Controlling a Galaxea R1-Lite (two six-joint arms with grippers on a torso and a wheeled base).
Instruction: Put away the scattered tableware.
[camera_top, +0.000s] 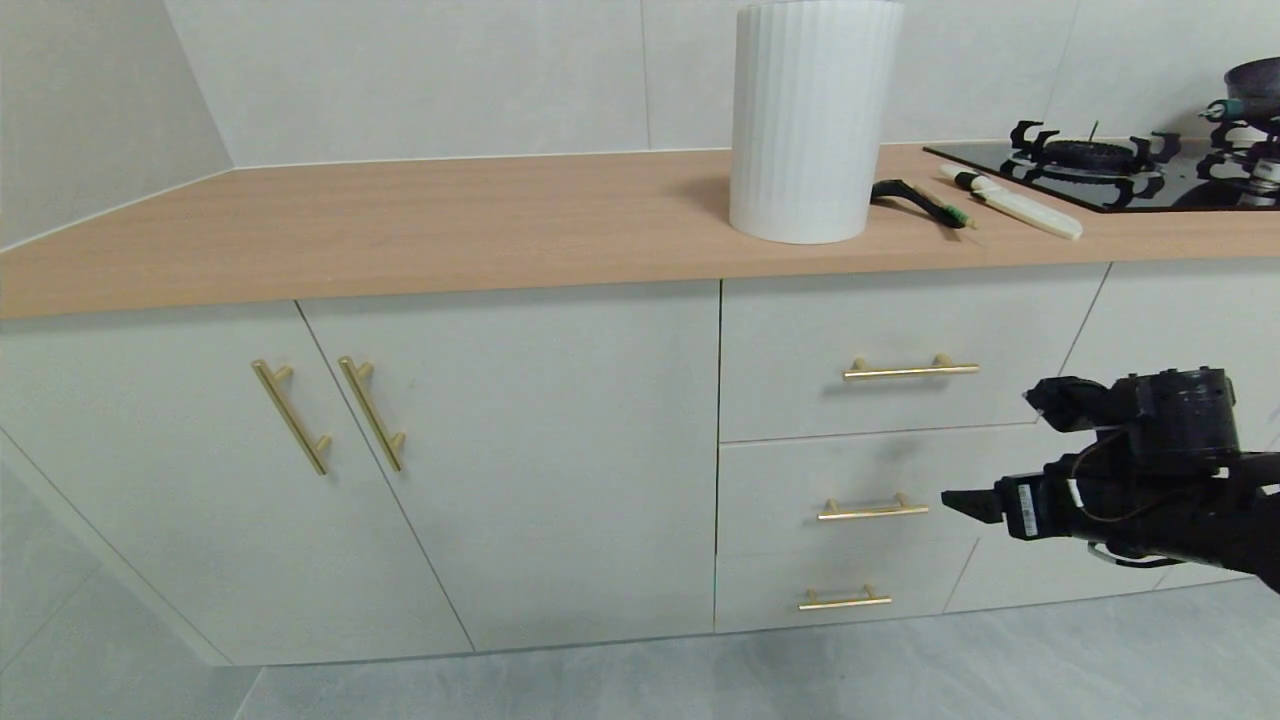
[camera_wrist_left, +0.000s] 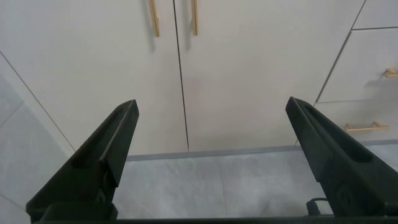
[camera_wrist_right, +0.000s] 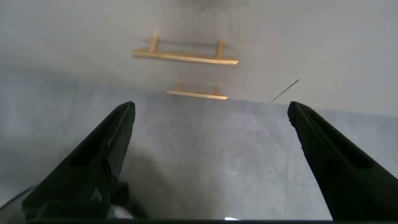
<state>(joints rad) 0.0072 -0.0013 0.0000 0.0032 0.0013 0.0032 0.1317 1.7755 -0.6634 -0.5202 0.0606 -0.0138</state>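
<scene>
From the head we see the bench (camera_top: 400, 220), where a black-handled utensil (camera_top: 910, 195) and a white-handled utensil (camera_top: 1020, 207) lie by a white canister (camera_top: 808, 120), well above our right claw (camera_top: 995, 447). That claw hangs low before the drawers (camera_top: 880, 330), spread. Our left claw (camera_wrist_left: 211, 106), spread too, faces cabinet doors (camera_wrist_left: 249, 74) in its wrist view.

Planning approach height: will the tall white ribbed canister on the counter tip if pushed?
Probably tips if pushed high: the canister stands upright, clearly taller than wide. Pushed low, it likely slides on the smooth counter. Looks rigid; the vertical ribs should do little against slipping up or down. Weight cannot be judged.
</scene>
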